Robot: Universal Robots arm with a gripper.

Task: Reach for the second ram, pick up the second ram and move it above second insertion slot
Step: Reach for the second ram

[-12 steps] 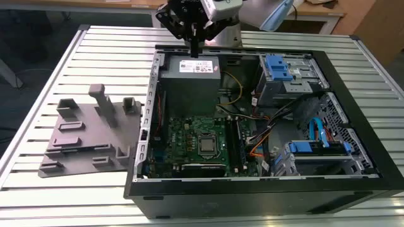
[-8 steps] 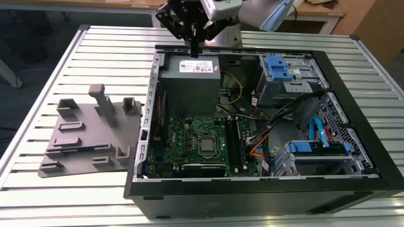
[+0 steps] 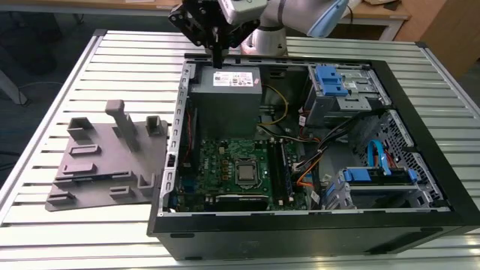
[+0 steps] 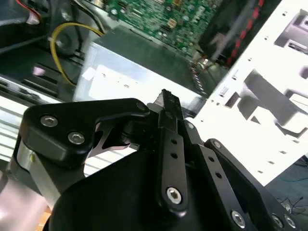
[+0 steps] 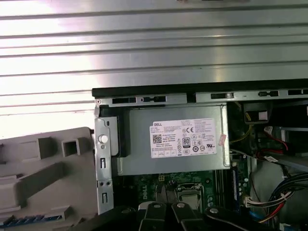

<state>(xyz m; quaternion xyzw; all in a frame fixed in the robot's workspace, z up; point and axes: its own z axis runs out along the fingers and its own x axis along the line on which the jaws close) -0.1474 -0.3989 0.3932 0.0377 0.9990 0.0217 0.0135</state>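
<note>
Pincer [image 3: 217,61] hangs pinched shut over the power supply [image 3: 225,81]. The second ram [image 5: 29,220], a bluish strip, lies well apart on the grey fixture [image 3: 98,169] beside the case [image 3: 315,225].

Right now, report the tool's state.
Tool: shut, nothing visible in its grip, hanging above the power supply.

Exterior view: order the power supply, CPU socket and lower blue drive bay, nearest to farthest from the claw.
1. Power supply, right by the claw.
2. CPU socket, mid-motherboard.
3. Lower blue drive bay, exterior view's right.
</note>
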